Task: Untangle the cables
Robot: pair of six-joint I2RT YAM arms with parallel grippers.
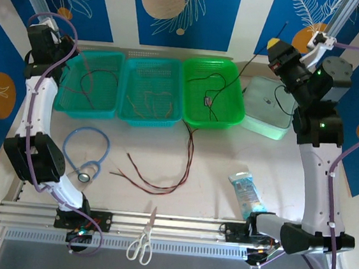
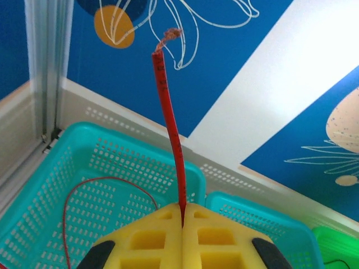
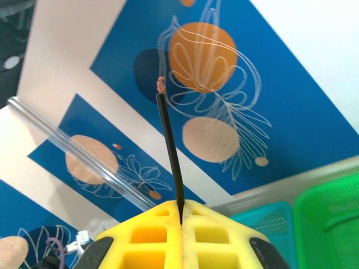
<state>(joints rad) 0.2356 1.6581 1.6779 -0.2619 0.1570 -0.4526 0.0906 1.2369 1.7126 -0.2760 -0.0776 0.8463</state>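
Blue wall (image 2: 235,67), left gripper (image 2: 182,216) pinching red cable (image 2: 168,106), right gripper (image 3: 180,216) black cable (image 3: 171,145)

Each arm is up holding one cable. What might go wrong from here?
Red cable, pinched in the shut left jaws, loops down into the teal basket; pulling higher may snag its mesh. Black cable in the right jaws appears to trail into the green basket; lifting could drag that basket.

Robot lab; aluminium rail (image 1: 189,228), printed backdrop (image 1: 180,6)
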